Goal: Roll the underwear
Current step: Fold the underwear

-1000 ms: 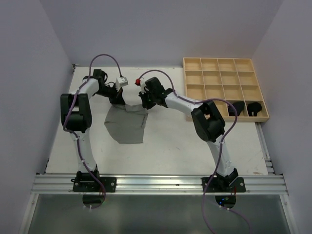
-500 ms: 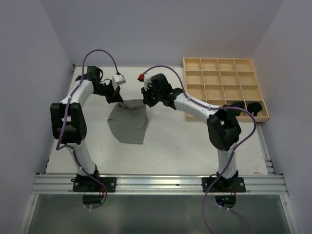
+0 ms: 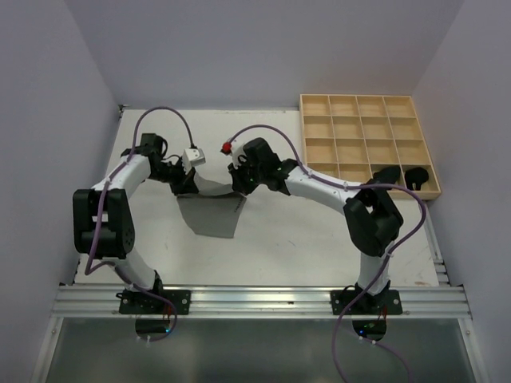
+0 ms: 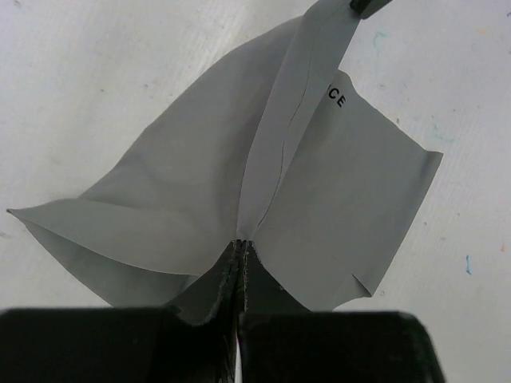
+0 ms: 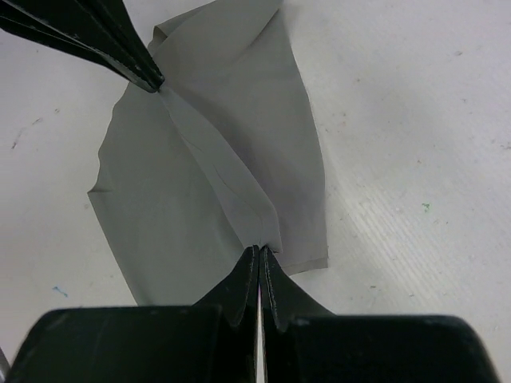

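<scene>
Nearest me on the white table [image 3: 279, 247] lies the one grey pair of underwear [image 3: 211, 215]. Its lower part is flat on the surface and its far edge, seemingly the waistband, is lifted into a taut ridge between the two arms. The left gripper [image 4: 241, 243] has its fingers pressed together on one end of that edge, and the right gripper [image 5: 259, 249] pinches the other end. The cloth looks thin, light and limp, creasing wherever it is pulled. I'd judge it wants holding at the waistband corners, as here, and will sag if let slack. Farther off to the right, the wooden grid tray [image 3: 319, 152] holds two black bundles [image 3: 386, 175] in adjoining compartments of its near row, likely rolled pairs.
</scene>
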